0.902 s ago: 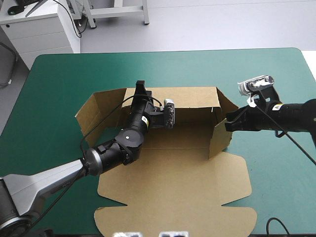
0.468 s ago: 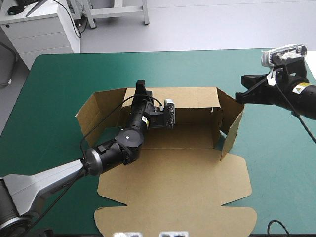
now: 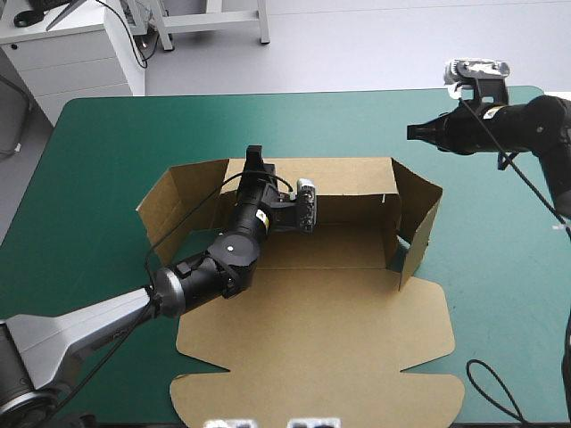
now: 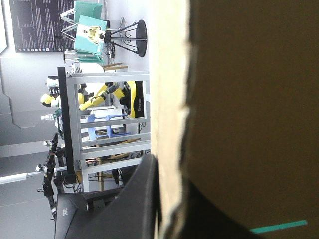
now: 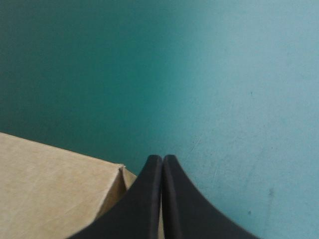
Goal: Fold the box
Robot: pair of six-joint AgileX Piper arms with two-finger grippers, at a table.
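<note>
Jaws of the left gripper [image 3: 253, 160] pinch the rear wall [image 3: 348, 178] of the box [image 3: 339, 312] between them, while the right gripper [image 3: 413, 132], clenched empty near the splayed side wall [image 3: 421, 218], should push it squarely inward until upright.

Your left arm [image 3: 227, 254] is black with rounded joints, a silver-grey link [image 3: 80, 332] at its base and a small pale label [image 3: 261, 217]. Your right end effector [image 5: 162, 157] has black fin-shaped fingers [image 5: 142, 201].
</note>
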